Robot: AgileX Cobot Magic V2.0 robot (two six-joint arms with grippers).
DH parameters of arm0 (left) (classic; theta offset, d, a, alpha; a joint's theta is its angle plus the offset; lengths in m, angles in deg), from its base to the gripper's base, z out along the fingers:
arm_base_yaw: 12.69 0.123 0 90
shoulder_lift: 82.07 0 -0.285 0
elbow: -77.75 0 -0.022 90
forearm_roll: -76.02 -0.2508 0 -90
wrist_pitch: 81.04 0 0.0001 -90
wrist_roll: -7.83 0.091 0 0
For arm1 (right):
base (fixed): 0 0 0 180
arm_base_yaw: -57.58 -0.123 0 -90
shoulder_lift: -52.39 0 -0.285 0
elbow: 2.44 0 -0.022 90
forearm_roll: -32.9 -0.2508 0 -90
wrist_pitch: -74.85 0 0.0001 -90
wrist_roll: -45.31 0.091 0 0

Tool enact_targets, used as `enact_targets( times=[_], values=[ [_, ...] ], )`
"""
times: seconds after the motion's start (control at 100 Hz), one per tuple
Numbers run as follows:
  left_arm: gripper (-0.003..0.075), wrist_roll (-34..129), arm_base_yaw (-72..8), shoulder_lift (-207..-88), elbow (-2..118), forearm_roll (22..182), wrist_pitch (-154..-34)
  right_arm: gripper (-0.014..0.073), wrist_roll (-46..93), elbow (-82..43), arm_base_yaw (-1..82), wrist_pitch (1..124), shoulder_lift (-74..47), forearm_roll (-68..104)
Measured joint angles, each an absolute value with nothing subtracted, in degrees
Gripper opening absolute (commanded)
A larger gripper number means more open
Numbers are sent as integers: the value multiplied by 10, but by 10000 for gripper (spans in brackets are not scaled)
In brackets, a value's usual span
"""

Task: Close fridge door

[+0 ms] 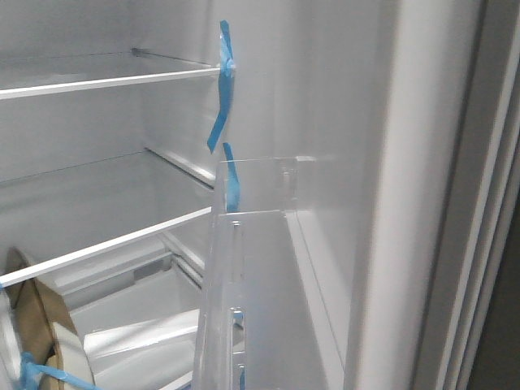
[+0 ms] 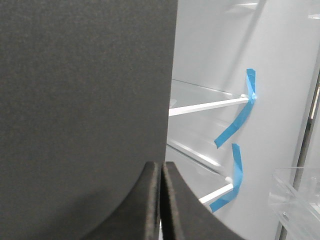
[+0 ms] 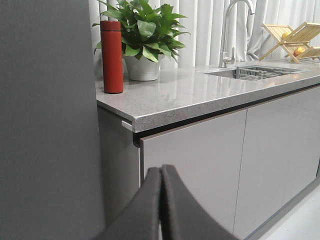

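Fridge door stood partly open, its white lining and clear bin facing the shelves; closing was not yet done. Both jaws were pressed shut and empty, left jaws just beside a dark grey panel, right jaws before the counter

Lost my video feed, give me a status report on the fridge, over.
Left gripper shut, empty; right gripper shut, empty. Fridge door open, white lining and clear bin showing. No obstruction seen.

My front camera sits close inside the fridge; left wrist shares its blue tape; right wrist faces the kitchen counter.
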State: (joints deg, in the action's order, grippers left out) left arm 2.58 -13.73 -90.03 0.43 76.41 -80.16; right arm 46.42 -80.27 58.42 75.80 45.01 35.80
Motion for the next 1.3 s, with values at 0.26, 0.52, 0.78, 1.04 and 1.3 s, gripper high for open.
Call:
enact_targets(
  times=[0.26, 0.52, 0.78, 1.04, 1.3],
  values=[
    [-21, 26, -137, -900, 4, 764, -802, -76, 464, -803, 584, 758, 450, 358],
    [-21, 26, -137, -900, 4, 764, -802, -76, 464, -803, 584, 758, 450, 358],
    [-21, 26, -137, -900, 4, 764, -802, -76, 464, -803, 584, 759, 450, 358],
    [-21, 26, -137, -900, 4, 764, -802, -76, 467, -785, 584, 760, 449, 358],
    [-21, 26, -137, -900, 4, 764, -802, -76, 468, -636, 584, 719, 348, 358]
  ],
)
